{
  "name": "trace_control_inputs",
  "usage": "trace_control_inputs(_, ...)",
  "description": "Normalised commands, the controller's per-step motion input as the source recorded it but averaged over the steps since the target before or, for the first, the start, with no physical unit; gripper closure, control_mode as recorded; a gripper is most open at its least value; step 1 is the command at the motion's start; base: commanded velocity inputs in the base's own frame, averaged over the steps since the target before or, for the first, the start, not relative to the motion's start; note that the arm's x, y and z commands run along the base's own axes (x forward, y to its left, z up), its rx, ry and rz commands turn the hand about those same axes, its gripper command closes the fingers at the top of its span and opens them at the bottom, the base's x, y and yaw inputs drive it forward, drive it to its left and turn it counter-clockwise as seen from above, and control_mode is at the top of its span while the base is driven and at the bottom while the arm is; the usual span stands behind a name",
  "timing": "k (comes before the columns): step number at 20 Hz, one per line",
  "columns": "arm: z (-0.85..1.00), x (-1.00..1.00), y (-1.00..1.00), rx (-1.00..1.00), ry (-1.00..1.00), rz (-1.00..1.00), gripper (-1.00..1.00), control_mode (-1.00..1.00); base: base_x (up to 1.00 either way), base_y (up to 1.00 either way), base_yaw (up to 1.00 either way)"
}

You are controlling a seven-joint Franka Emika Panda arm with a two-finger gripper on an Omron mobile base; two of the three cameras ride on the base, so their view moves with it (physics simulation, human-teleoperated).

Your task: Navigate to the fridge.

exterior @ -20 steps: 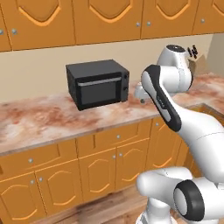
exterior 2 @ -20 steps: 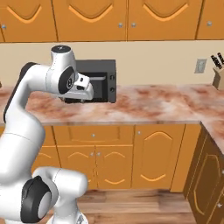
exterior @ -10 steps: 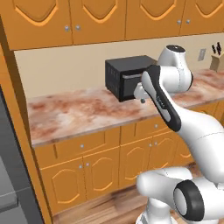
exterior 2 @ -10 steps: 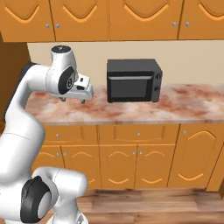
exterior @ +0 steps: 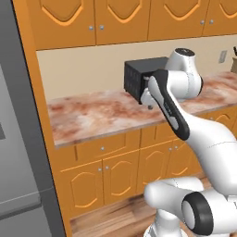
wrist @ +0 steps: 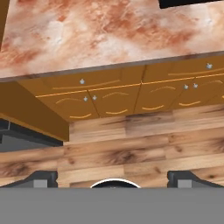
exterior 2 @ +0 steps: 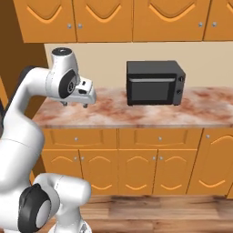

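The fridge is a tall grey metallic slab along the left edge of the left base view, with a horizontal seam low down and a sliver of black panel at its edge. My gripper hangs in the air over the floor in front of the marble counter, well to the right of the fridge. In the hand view its two dark fingertips stand wide apart, open, with nothing between them. They point down at the wooden floor.
A tall orange side panel separates the fridge from the counter run. A black microwave stands at the back of the counter, behind the arm. Orange cabinets line the wall above and below. A knife block shows far right.
The whole picture has slid right in both base views, so the base has moved left. The fridge has come in at the left. The arm holds its pose.
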Motion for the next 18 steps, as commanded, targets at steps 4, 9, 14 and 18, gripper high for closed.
trace_control_inputs(4,0.00,0.00,0.00,0.00,0.00,0.00,-1.00,1.00,-0.44,0.16,0.00)
trace_control_inputs(9,0.00,0.00,0.00,0.00,0.00,0.00,-1.00,1.00,0.00,0.54,0.00)
trace_control_inputs(14,0.00,0.00,0.00,0.00,0.00,0.00,-1.00,1.00,-0.10,0.98,0.00)
trace_control_inputs(18,0.00,0.00,0.00,0.00,0.00,0.00,-1.00,1.00,-0.40,1.00,0.00)
